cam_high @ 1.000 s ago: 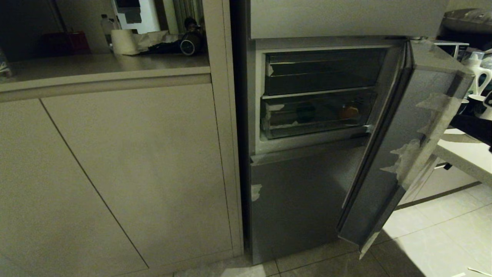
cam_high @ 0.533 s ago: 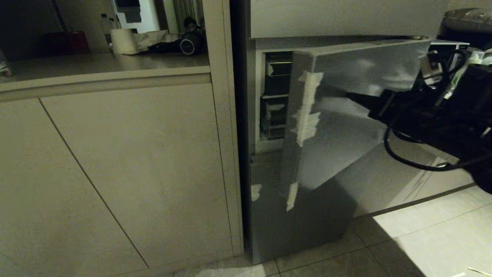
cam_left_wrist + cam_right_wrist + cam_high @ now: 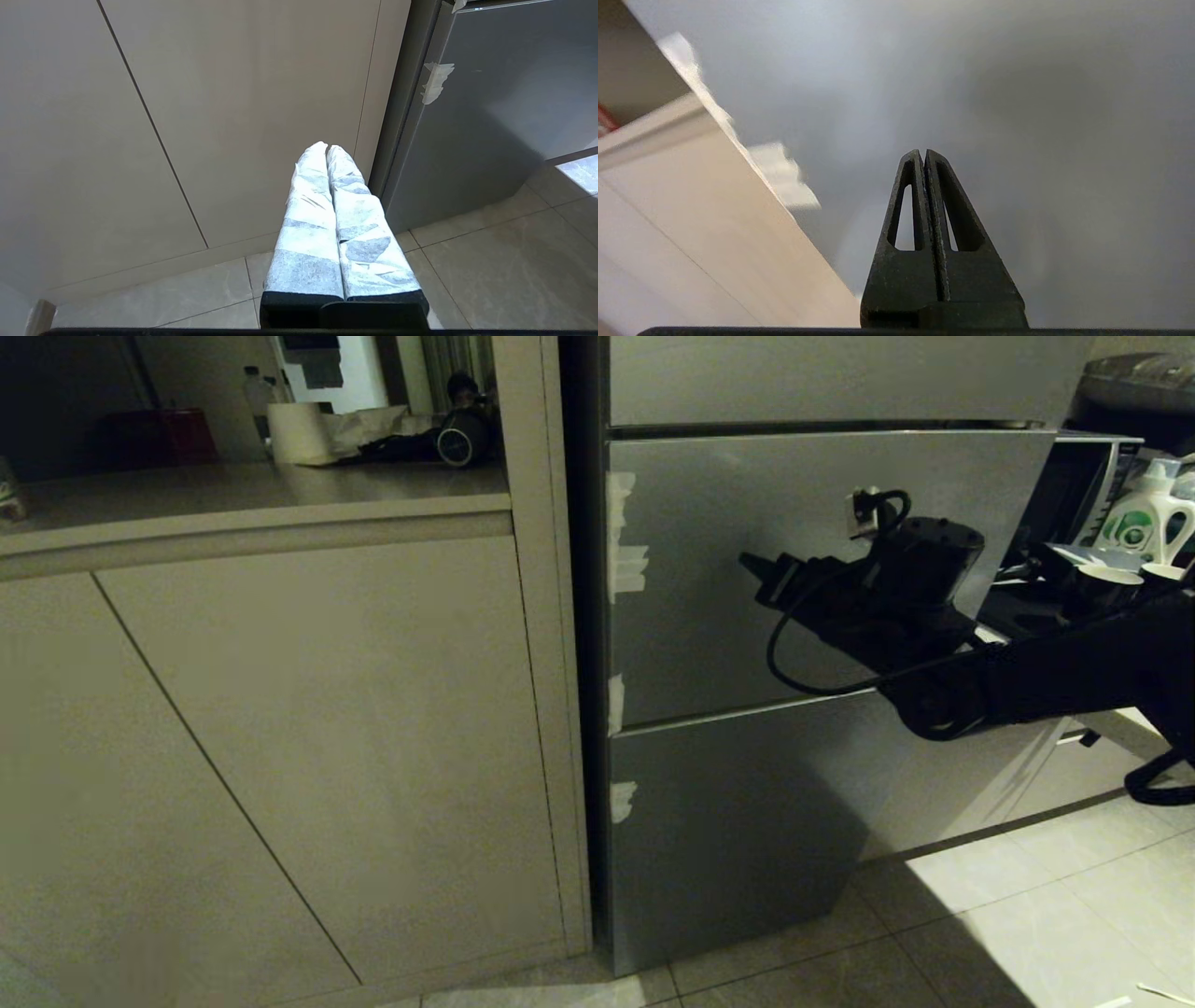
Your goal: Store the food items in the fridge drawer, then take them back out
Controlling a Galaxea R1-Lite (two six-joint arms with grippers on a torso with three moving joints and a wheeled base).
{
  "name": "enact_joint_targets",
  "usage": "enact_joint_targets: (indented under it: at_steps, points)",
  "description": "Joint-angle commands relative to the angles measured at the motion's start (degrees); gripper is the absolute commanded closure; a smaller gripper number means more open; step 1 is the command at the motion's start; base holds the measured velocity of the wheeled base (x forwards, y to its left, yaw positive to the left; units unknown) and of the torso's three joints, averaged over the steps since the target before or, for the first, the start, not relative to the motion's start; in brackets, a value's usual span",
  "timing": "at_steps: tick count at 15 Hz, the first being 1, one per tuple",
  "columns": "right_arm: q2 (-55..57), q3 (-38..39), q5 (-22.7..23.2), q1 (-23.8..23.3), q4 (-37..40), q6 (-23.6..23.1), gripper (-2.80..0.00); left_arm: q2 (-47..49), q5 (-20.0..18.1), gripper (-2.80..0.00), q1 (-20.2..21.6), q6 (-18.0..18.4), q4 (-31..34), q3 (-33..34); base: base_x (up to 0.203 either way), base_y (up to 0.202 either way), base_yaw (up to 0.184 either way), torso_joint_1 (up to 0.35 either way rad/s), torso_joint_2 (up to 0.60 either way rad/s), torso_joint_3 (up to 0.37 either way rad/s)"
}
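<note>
The big grey fridge [image 3: 747, 821] stands next to tan cupboards [image 3: 308, 747]. Its middle door [image 3: 709, 523] is closed flat, so the drawer and the food inside are hidden and cannot be seen. White tape bits [image 3: 624, 560] stick along the door's edge. The black right arm reaches in from the side, and the right gripper [image 3: 752, 566] points at the front of the closed door, with its fingers [image 3: 908, 205] pressed tight together on nothing. The left gripper [image 3: 327, 148] hangs low near the floor tiles [image 3: 490, 261], in front of the cupboards, and its white-wrapped fingers [image 3: 308, 210] are pressed together too, empty. A white bottle [image 3: 1144, 518] sits on the tabletop past the fridge.
</note>
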Motion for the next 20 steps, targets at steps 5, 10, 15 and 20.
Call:
enact_joint_targets:
  at_steps: [5, 10, 15, 20]
  points:
    - [-35.11, 32.61, -0.40, 0.12, 0.27, -0.70, 0.00, 0.00, 0.02, 0.00, 0.00, -0.04, 0.02, 0.00, 0.000, 0.000, 0.000, 0.000, 0.00, 0.000]
    - [-66.10, 60.38, -7.22, -2.35, 8.46, -12.48, 0.00, 0.00, 0.02, 0.00, 0.00, -0.04, 0.02, 0.00, 0.000, 0.000, 0.000, 0.000, 0.00, 0.000]
    - [-86.98, 75.61, -21.22, -6.32, 28.36, -22.16, 0.00, 0.00, 0.02, 0.00, 0.00, -0.04, 0.02, 0.00, 0.000, 0.000, 0.000, 0.000, 0.00, 0.000]
    - [-101.81, 85.46, -16.42, -11.85, 42.04, -31.65, 0.00, 0.00, 0.02, 0.00, 0.00, -0.04, 0.02, 0.00, 0.000, 0.000, 0.000, 0.000, 0.00, 0.000]
